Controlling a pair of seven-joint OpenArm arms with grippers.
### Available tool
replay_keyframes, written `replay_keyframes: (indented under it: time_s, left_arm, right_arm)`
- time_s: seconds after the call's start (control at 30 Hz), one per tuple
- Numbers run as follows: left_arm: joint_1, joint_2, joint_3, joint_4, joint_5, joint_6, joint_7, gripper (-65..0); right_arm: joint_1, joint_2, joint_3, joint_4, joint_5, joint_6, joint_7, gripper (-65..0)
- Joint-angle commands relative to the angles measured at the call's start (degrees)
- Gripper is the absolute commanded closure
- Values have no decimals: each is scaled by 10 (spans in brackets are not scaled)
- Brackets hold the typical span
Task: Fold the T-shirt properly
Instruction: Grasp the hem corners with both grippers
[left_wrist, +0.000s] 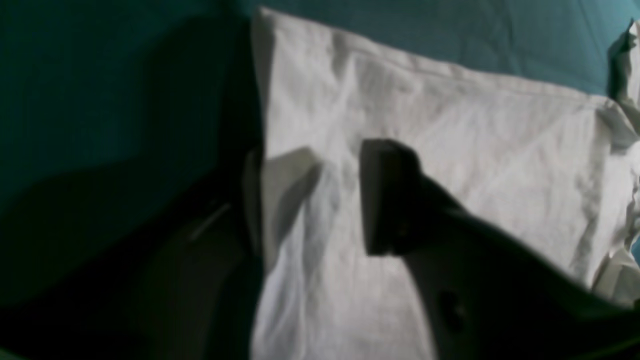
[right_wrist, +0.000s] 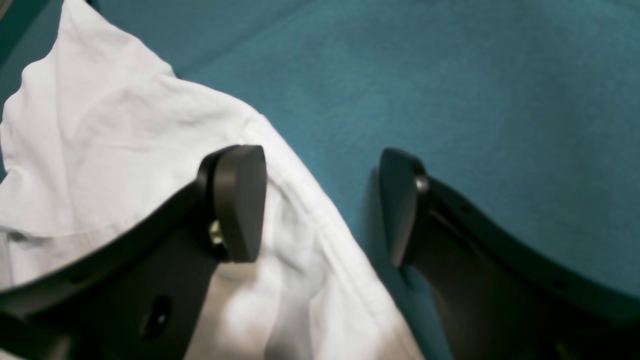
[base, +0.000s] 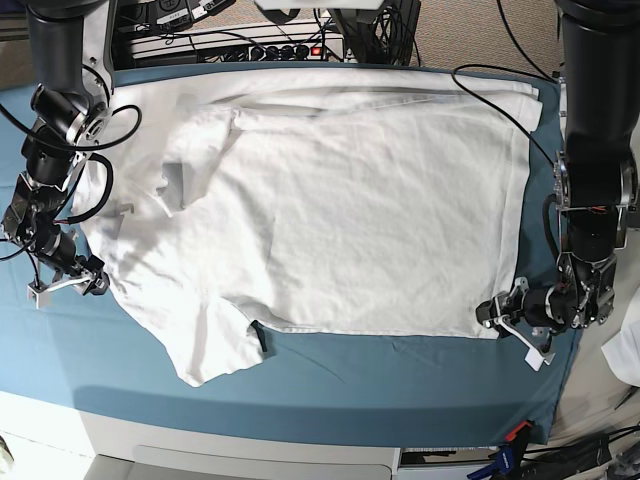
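One fold is seen already: the large white cotton T-shirt (base: 330, 215) lies partly folded on the teal-covered desk (base: 400, 375), its corners straddled by the open left claw (left_wrist: 310, 200) and open right claw (right_wrist: 322, 205).

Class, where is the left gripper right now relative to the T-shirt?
In the base view, the left gripper sits at the T-shirt's near right hem corner, on the teal sheet.

Teal cloth sheet (base: 330, 375) covering table; cables (base: 300, 40) behind.
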Motion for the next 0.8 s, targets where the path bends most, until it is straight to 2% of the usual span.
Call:
replay_keyframes:
  time_s: [0.0,0.07,0.17,0.27,0.4,0.57,0.67,0.77]
  left_arm:
    - [-16,-6,-1,10,-2,-1,0,-227]
    - [-16,-8,-1,12,-2,0,0,-171]
    - [-16,-12,-1,12,-2,4,-2,-4]
    - [-16,-14,-1,12,-2,3,-2,0]
    - [-16,-14,-1,12,-2,0,-4,0]
    - [-16,-12,-1,12,-12,-1,-3,0]
    - [-16,-12,-1,12,-12,-2,-3,0]
    - [-16,-12,-1,12,-13,-16,-1,0]
  right_arm:
    - [16,12,0,9,10,4,12,-354]
    - [15,12,0,9,10,4,10,-354]
    - [10,12,0,9,9,4,12,-354]
    - [0,12,0,9,9,4,20,-354]
    - [-3,12,0,9,-1,2,-7,-354]
    - [-3,10,0,9,31,28,-33,-354]
    - [-3,5,0,9,33,28,-28,-354]
    - [-3,0,0,9,31,32,-15,-354]
